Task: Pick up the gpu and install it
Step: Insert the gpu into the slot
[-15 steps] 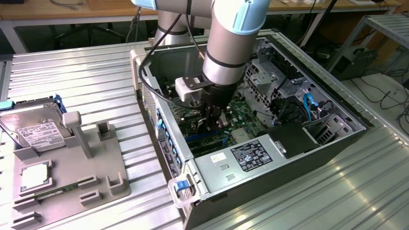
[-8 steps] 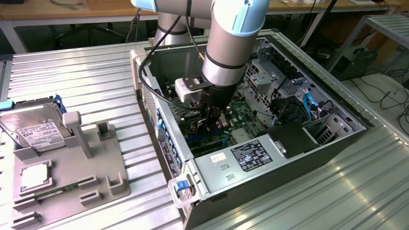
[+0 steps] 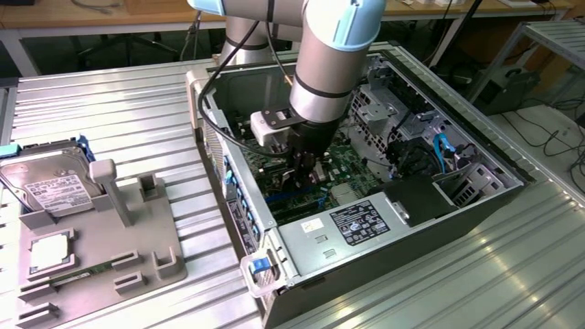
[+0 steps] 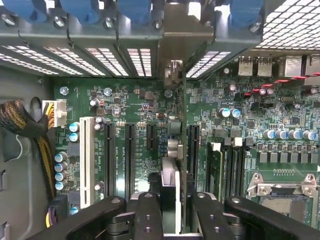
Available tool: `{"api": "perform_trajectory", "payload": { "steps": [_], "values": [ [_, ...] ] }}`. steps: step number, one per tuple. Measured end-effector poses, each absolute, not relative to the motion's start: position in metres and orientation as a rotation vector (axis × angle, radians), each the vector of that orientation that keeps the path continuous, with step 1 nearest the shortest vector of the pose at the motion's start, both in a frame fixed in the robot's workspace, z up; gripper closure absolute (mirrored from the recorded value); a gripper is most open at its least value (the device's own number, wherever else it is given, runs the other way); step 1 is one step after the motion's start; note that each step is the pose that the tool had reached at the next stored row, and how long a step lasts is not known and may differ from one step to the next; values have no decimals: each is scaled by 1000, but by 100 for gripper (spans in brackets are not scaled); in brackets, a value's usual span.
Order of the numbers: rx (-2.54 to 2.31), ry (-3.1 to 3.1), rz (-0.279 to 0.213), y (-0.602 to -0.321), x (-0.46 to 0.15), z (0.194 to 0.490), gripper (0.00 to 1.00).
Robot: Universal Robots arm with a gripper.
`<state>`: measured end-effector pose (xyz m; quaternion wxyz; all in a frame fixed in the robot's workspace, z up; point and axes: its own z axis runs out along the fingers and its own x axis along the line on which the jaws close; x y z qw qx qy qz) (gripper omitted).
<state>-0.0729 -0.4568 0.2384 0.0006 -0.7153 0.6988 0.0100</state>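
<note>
A: Gripper [image 4: 172, 210] state?
B: Narrowed, pinching the gpu [image 4: 170, 192] edge-on between its two black fingers [image 4: 146, 215]. Card stands upright, seen from its thin edge in the wrist view.
A: Where's the card?
B: Inside the open computer case [image 3: 475, 147], low over the green motherboard [image 4: 135, 100], among the long black expansion slots [image 4: 129, 155], just beside the slot [image 4: 192, 150] next to it. Its far end reaches toward the rear bracket openings [image 4: 172, 70]. Can't tell if it's seated.
A: Exterior view?
B: Arm [image 3: 333, 62] reaches down into the case; gripper [image 3: 302, 175] is deep among the boards.
A: Any writing?
B: Black label [image 3: 361, 223] with white print on the silver power supply; text not readable. Tiny white print on the motherboard, also illegible.
A: Anything else?
B: Hard drive [image 3: 51, 185] with a white label on the grey tray [image 3: 137, 233], at the exterior view's left.
</note>
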Motion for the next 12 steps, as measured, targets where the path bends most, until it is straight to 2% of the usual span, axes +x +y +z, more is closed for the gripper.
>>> {"api": "perform_trajectory", "payload": {
  "steps": [12],
  "values": [
    [-2247, 2195, 30, -456, -73, 242, 72]
  ]
}}
